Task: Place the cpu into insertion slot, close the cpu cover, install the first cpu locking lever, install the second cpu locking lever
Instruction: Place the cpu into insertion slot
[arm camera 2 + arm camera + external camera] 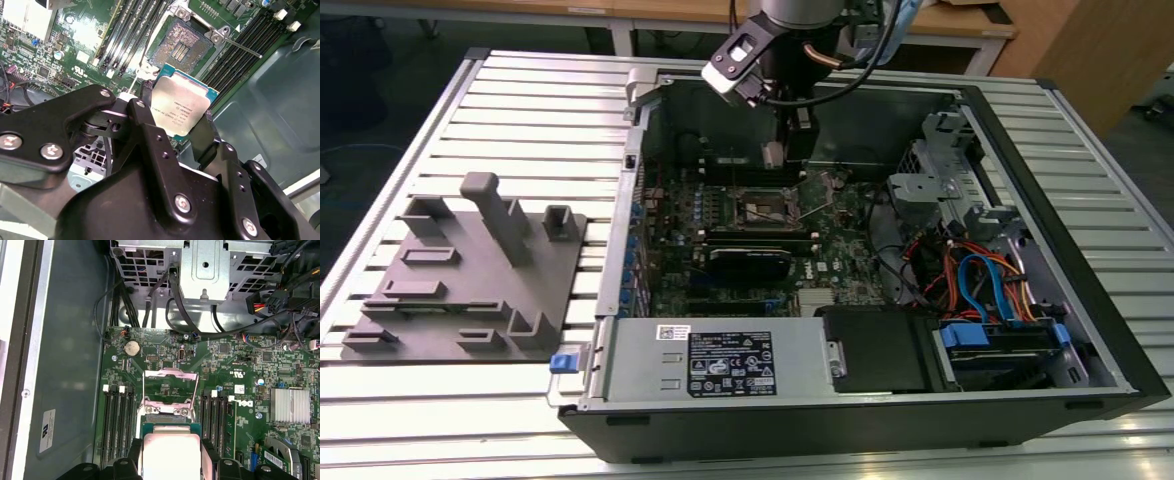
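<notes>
**A:** What have the fingers got?

**B:** The gripper (pixel 172 114) is pinching the cpu (pixel 181 102) by two opposite edges. There is a black finger (pixel 146 124) on either side, and the chip's silver-grey top faces the camera in the second wrist view.

**A:** And the insertion slot?

**B:** The insertion slot (pixel 182 44) is just beyond the fingertips and lower down, bare, with its contact field showing (nothing seated in it). The chip hangs clear of it and is not touching it.

**A:** Is the cpu cover in the way?

**B:** No. In the first wrist view the cpu cover (pixel 170 373) stands tipped open on the far side of the socket from the fingers. A locking lever (pixel 241 48) juts from the socket's corner out over the memory slots (pixel 125 35), so I'd judge it is unlatched.

**A:** So which step is in hand?

**B:** I take it to be the first one, placing the chip. The cover and both levers are not yet dealt with.

**A:** What does seating it call for?

**B:** As I see it, the chip's edges must be squared to the socket's metal rim and the chip centred over it. Then it needs a flat, gentle descent before the fingers let go (a tilted corner could foul the contacts). The exterior view shows the arm reaching down inside the open computer case (pixel 1067 300).
</notes>
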{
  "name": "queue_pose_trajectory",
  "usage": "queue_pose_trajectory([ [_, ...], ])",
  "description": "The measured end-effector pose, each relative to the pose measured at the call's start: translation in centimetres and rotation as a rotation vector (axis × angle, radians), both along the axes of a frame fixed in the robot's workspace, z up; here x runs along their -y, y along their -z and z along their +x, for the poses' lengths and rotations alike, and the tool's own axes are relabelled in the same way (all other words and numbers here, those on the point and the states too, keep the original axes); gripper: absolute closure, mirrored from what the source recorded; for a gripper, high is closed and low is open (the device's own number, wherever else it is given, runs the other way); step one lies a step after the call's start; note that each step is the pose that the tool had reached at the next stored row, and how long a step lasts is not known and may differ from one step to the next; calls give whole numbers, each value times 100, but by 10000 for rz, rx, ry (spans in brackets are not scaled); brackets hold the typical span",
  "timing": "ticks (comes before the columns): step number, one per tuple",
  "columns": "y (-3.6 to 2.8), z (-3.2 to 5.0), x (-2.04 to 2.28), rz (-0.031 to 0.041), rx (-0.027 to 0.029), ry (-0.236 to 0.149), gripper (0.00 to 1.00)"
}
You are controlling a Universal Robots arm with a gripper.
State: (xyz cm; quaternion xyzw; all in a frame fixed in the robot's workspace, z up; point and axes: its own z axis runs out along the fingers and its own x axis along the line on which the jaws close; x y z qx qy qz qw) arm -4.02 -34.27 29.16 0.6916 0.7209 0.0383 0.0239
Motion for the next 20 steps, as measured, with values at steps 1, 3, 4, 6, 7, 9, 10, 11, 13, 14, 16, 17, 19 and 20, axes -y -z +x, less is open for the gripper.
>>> queue_pose_trajectory([
  [1, 2, 0, 0, 1, 1, 0, 46],
  [3, 12, 0, 0, 4, 2, 0, 46],
  [4, 20, 0, 0, 0, 0, 0, 46],
  [6, 39, 0, 0, 0, 0, -1, 46],
  [7, 49, 0, 0, 0, 0, 0, 46],
  [9, 62, 0, 0, -1, 0, 0, 46],
  [10, 67, 0, 0, -1, 0, 0, 46],
  [11, 69, 0, 0, -2, -1, -1, 46],
  [13, 75, 0, 0, 0, 0, 0, 46],
  [14, 76, 0, 0, 0, 0, -1, 46],
  [16, 76, 0, 0, -1, 0, -1, 46],
  [17, 77, 0, 0, 0, 0, 0, 46],
  [19, 77, 0, 0, -1, 0, -1, 46],
  [20, 77, 0, 0, -1, 0, -1, 46],
])
